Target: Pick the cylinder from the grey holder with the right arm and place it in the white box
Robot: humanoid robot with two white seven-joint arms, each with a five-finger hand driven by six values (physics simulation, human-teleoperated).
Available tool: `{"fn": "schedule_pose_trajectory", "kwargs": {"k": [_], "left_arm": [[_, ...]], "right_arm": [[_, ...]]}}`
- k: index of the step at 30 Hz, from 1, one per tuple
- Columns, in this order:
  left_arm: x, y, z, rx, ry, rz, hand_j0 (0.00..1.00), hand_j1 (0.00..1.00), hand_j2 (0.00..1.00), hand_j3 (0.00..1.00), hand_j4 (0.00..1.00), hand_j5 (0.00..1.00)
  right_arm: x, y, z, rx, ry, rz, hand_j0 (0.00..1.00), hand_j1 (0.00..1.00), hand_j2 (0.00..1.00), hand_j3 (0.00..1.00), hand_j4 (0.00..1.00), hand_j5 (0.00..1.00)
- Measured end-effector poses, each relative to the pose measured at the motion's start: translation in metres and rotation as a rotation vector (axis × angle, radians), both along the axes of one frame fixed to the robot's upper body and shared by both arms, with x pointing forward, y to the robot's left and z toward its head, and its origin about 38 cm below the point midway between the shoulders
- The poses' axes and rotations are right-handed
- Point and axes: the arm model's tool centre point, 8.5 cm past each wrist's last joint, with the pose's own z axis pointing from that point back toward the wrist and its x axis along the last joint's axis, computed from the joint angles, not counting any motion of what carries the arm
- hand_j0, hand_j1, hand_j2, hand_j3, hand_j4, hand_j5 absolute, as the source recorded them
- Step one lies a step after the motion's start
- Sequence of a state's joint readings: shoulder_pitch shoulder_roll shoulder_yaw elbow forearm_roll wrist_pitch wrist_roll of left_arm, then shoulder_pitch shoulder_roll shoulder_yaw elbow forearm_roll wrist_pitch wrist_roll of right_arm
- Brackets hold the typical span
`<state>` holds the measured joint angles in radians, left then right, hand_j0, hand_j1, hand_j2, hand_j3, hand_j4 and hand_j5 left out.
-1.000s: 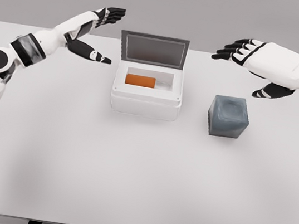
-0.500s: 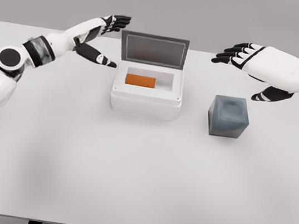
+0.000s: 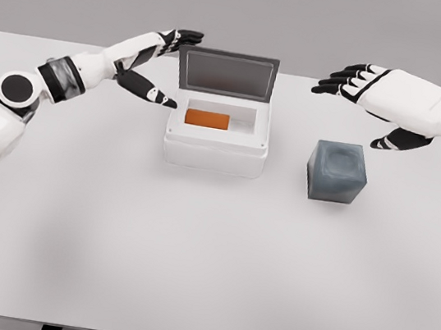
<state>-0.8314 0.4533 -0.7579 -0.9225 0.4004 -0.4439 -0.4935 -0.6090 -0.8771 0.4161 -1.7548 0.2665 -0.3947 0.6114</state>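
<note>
A white table (image 3: 187,276) held a white box (image 3: 215,143) with its lid (image 3: 227,74) standing open at the back. An orange cylinder (image 3: 207,119) lay on its side inside the box. A grey holder (image 3: 336,172) sat to the box's right, apart from it. The left hand (image 3: 157,60) hovered by the lid's left edge, fingers spread, holding nothing. The right hand (image 3: 372,92) hung open above and behind the holder, also holding nothing.

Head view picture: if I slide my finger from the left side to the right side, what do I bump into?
left hand → white box with the orange cylinder inside → grey holder → right hand
</note>
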Motion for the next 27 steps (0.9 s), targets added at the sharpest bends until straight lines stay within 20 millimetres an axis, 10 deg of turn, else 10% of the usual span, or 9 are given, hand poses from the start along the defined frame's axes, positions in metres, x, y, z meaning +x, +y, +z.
{"fn": "schedule_pose_trajectory", "kwargs": {"k": [12,20,27], "left_arm": [[-0.016,0.008,0.023,0.013,-0.081,-0.057,1.00,1.00,1.00,1.00,1.00,1.00],[-0.074,0.070,0.071,0.033,-0.196,-0.122,1.00,1.00,1.00,1.00,1.00,1.00],[-0.121,0.117,0.048,0.170,-0.137,-0.132,1.00,1.00,1.00,1.00,1.00,1.00]], "right_arm": [[-0.001,0.001,0.000,-0.003,-0.005,0.016,1.00,1.00,1.00,1.00,1.00,1.00],[-0.002,-0.002,0.000,-0.012,-0.004,0.011,1.00,1.00,1.00,1.00,1.00,1.00],[-0.003,-0.009,0.002,-0.018,-0.008,-0.006,1.00,1.00,1.00,1.00,1.00,1.00]]}}
